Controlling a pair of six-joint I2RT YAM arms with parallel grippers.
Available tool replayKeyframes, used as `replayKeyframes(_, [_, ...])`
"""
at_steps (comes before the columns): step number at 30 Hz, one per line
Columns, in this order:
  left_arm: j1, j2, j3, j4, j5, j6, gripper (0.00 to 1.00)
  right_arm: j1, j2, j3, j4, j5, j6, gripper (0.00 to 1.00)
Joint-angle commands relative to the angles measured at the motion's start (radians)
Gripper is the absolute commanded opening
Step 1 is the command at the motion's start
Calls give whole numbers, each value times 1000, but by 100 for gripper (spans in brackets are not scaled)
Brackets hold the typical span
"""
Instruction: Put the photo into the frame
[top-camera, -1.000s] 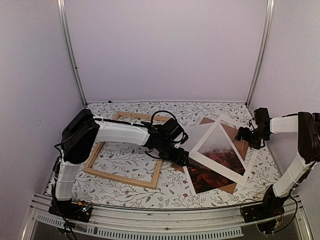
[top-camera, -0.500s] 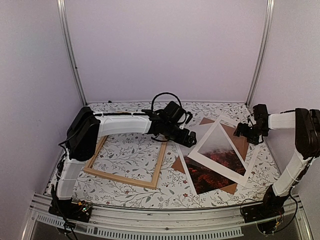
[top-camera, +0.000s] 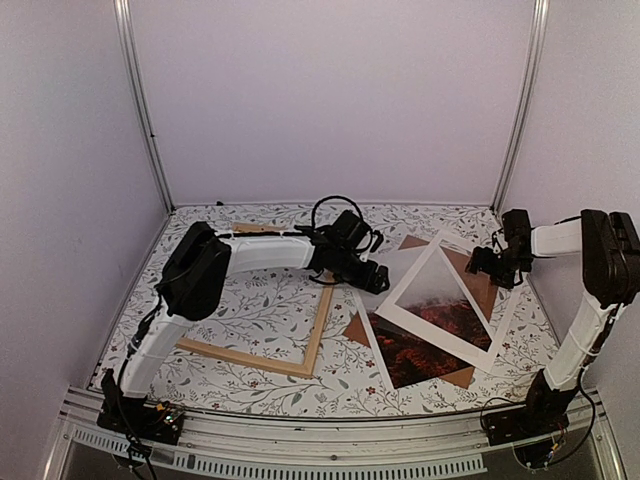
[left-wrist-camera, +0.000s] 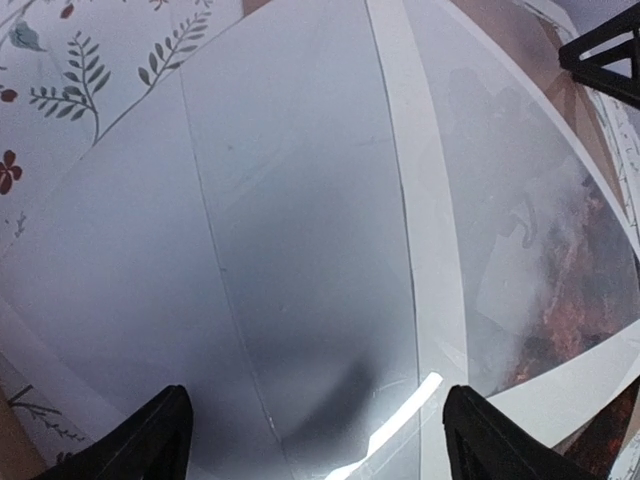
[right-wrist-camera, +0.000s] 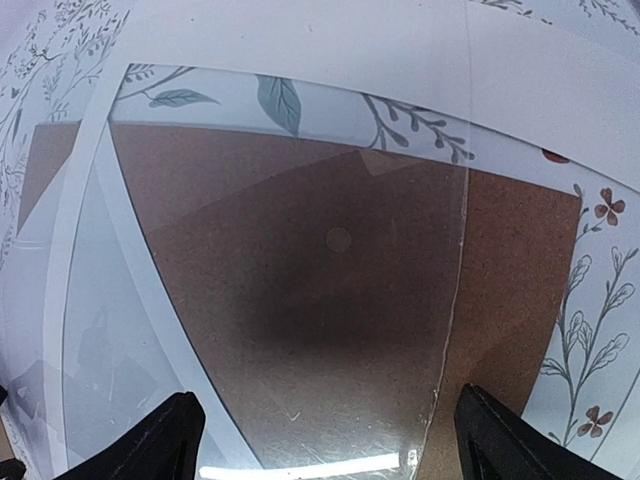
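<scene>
Left gripper: jaws spread, empty, above the pile's left edge.
Right gripper: jaws spread, empty, at the pile's far corner.
Photo: under white mat, right of frame.
Left wrist view: probably best to clear the mat first.
Right wrist view: brown board below; likely needs steadying.

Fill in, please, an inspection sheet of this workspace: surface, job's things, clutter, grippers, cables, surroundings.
Surface: floral table cover, flat.
Job's things: frame lies flat on the left, empty; photo lies on the right, partly under the white mat.
Clutter: brown backing board under the photo; a clear sheet seems to lie on top.
Grippers: left gripper open above the mat's left corner; right gripper open above the board's far corner; both hold nothing.
Cables: black loop at the left wrist, off the table.
Surroundings: plain pale walls, metal posts.
</scene>
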Motion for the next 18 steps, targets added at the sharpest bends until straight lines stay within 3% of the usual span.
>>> replayKeyframes(1, [1,20,-12,-13,52,-18,87,-2,25,3,25,-61,-11,89])
replayKeyframes(10, [-32,-71,-200,85,133,-80,81,21,33,-12,42,-130,-8,84])
replayKeyframes(18, [-75,-289,-570,302,236,-202,76,24,-8,-53,33,-188,-46,82])
